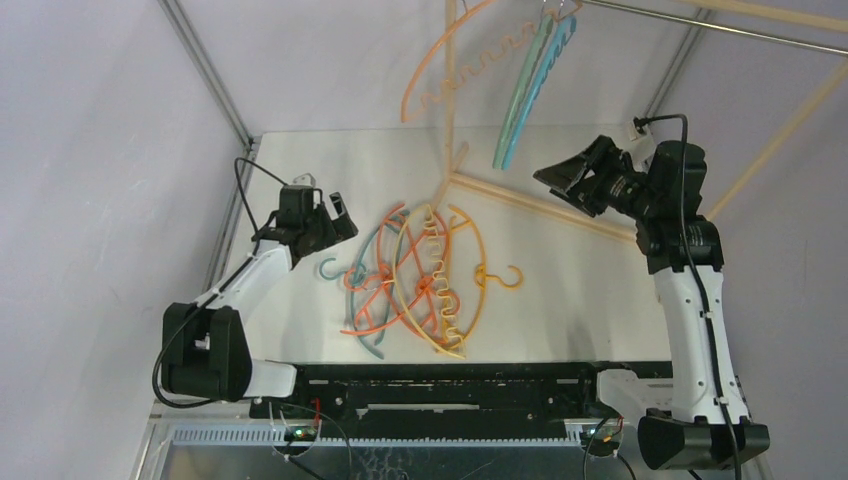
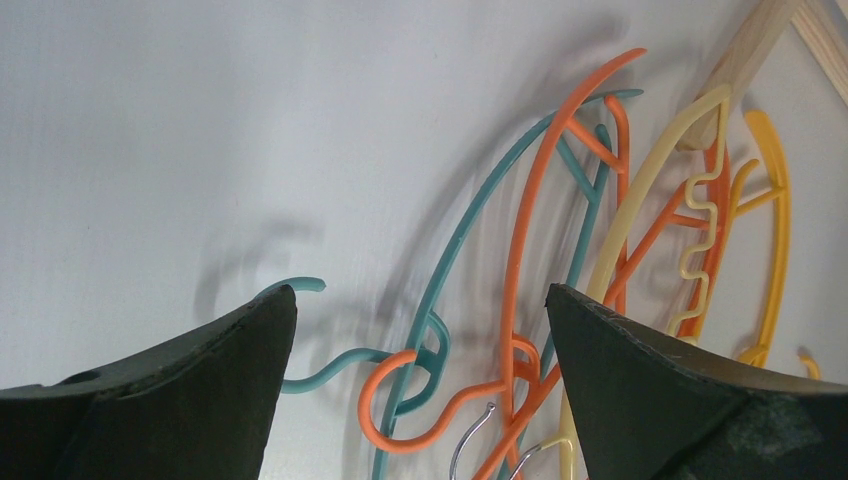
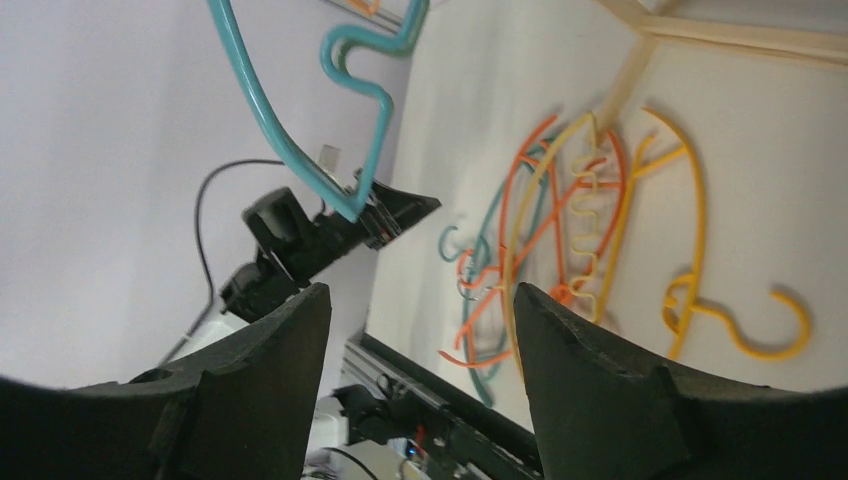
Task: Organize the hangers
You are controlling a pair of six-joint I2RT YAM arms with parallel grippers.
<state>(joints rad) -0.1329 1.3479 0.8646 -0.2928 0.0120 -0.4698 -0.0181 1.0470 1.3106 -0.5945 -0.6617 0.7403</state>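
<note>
Left claw is spread wide and empty, hovering at the left edge of the tangled hangers lying on the surface. A few more hangers hang from the rail overhead. Right claw is raised beside them, jaws apart, holding nothing. The danger is the knot: in the left wrist view an orange hook loops through the teal hanger, so lifting one probably drags the neighbours along, or pulls it from the grip.

Tangled hangers: teal, orange, pale yellow, amber. Hung hangers: peach, green, blue. Bench: white. Rack poles: pale wood.
</note>
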